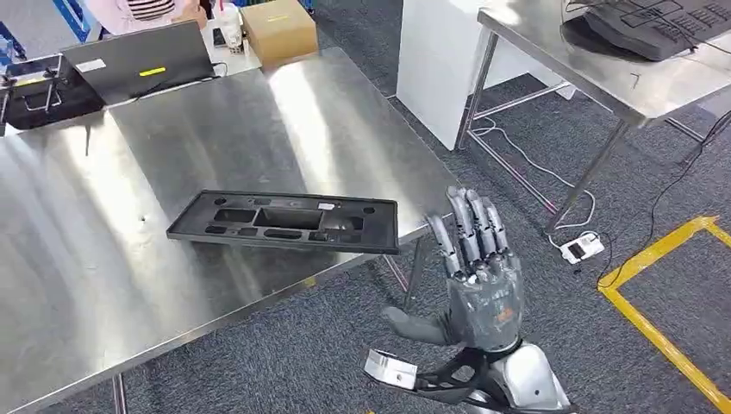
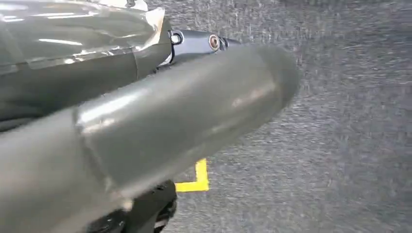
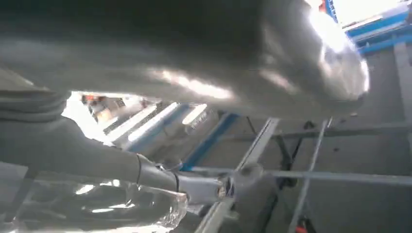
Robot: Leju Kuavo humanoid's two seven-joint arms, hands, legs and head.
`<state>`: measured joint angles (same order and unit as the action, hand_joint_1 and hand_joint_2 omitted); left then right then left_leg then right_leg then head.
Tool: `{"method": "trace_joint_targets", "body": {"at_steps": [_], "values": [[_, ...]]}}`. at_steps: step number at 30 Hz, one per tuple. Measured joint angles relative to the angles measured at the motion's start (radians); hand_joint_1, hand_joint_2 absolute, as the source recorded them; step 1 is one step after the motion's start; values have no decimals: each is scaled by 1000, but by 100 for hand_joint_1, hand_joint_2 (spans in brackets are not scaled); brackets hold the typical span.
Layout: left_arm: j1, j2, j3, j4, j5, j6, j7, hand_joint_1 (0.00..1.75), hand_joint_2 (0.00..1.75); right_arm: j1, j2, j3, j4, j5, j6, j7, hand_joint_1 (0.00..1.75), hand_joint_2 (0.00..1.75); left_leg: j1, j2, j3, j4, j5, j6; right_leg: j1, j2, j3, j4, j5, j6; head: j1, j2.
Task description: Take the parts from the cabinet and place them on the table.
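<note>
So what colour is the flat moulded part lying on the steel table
Black, matte; the moulded part shows best in the head view.

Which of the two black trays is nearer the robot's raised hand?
The flat black tray near the table's front edge, left of the right hand; the other tray sits on the far table.

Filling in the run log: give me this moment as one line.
part: black tray flat on steel table | right hand: raised beside table edge, fingers apart, empty | left hand: over carpet

The part (image 1: 284, 221) lies on the table (image 1: 103, 259), near its front edge.
</note>
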<state>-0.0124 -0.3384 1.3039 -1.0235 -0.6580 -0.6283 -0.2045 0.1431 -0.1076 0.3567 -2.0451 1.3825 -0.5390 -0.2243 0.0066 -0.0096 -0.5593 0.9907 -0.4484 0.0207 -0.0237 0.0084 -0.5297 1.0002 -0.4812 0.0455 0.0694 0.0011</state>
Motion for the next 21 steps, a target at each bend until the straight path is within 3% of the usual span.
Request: {"method": "trace_joint_targets", "body": {"at_steps": [1, 2, 3, 4, 5, 7, 8, 9, 11, 12, 13, 16, 17, 18, 19, 21], "values": [[0, -1, 2, -4, 0, 0, 0, 0, 0, 1, -1, 0, -7, 0, 0, 0, 0, 0, 3, 1, -4, 1, 2, -7, -2, 0, -5, -1, 1, -8, 2, 0], [1, -1, 3, -6, 0, 0, 0, 0, 0, 3, -2, 0, -13, 0, 0, 0, 0, 0, 8, 1, -7, 7, -1, -11, -16, -2, -8, -5, 8, -19, 0, 0], [2, -3, 5, -9, 0, 0, 0, 0, 0, 6, -3, 0, -19, 1, 0, 0, 0, 0, 10, 3, -20, 34, -35, -15, -12, -3, -9, -5, 14, -27, 0, 0], [1, -3, 5, -9, 0, 0, 0, 0, 0, 8, -4, 0, -23, 1, 0, 0, 0, 0, 11, 5, -44, 93, -87, -19, -11, -5, -14, -5, 19, -38, -1, 0], [1, -3, 5, -9, 0, 0, 0, 0, 0, 10, -4, 0, -25, 1, 0, 0, 0, 0, 11, 6, -75, 172, -136, -24, -8, -7, -20, -5, 22, -41, -2, 0], [1, -4, 6, -9, 0, 0, 0, 0, 0, 12, -5, 0, -25, 1, 0, 0, 0, 0, 13, 6, -122, 297, -188, -28, -3, -9, -31, -4, 28, -45, -2, 0], [1, -5, 7, -9, 0, 0, 0, 0, 0, 14, -5, 0, -25, 1, 0, 0, 0, 0, 14, 6, -117, 304, -178, -27, -3, -9, -35, -4, 30, -43, -2, 0], [1, -5, 6, -9, 0, 0, 0, 0, 0, 18, -5, 0, -26, 2, -2, 0, 0, 0, 14, 6, -94, 270, -153, -26, -2, -9, -36, -3, 33, -43, -1, 0], [1, -5, 8, -11, 4, -4, 0, 0, 0, 49, -10, 0, -43, 12, -19, 5, 0, 0, 14, 7, 14, 96, -74, -19, -2, -9, -37, -3, 37, -37, -1, 0], [1, -5, 8, -13, 10, -8, 0, 0, 0, 73, -15, 0, -57, 19, -40, 8, 0, 0, 14, 6, 67, 11, -65, -12, -2, -11, -36, -3, 39, -34, -2, 0], [2, -5, 10, -15, 12, -9, 0, 0, 0, 99, -20, -2, -70, 26, -61, 12, 0, 0, 9, 5, 73, 4, -64, -11, 3, -12, -40, -3, 42, -29, -1, 0], [8, -6, 14, -16, 24, -13, 0, 0, 0, 171, -32, -3, -102, 42, -105, 29, 0, 0, -1, 5, 58, 3, -59, 5, 1, -13, -40, -9, 55, -9, 0, 0], [9, -6, 17, -18, 29, -16, 0, 0, 0, 192, -35, -4, -114, 46, -112, 36, 0, 0, 3, 6, 57, -13, -46, 18, 10, -13, -45, -11, 58, 1, 0, 0], [9, -10, 19, -18, 29, -18, 0, 0, 0, 209, -39, -5, -122, 48, -116, 40, 0, 0, 5, 13, 56, -20, -34, 25, 3, -12, -60, 10, 38, -2, 0, 0], [9, -11, 19, -18, 30, -19, 0, 0, 0, 221, -40, -6, -131, 47, -117, 45, 0, 0, 5, 13, 48, -21, -27, 35, 6, -12, -80, 61, -5, -13, 2, 0], [14, -12, 25, -18, 31, -21, 0, 0, 0, 239, -47, -9, -139, 45, -118, 56, 0, 0, 1, 17, 32, -20, -16, 41, 5, -11, -141, 223, -92, -24, 3, 0]]}}
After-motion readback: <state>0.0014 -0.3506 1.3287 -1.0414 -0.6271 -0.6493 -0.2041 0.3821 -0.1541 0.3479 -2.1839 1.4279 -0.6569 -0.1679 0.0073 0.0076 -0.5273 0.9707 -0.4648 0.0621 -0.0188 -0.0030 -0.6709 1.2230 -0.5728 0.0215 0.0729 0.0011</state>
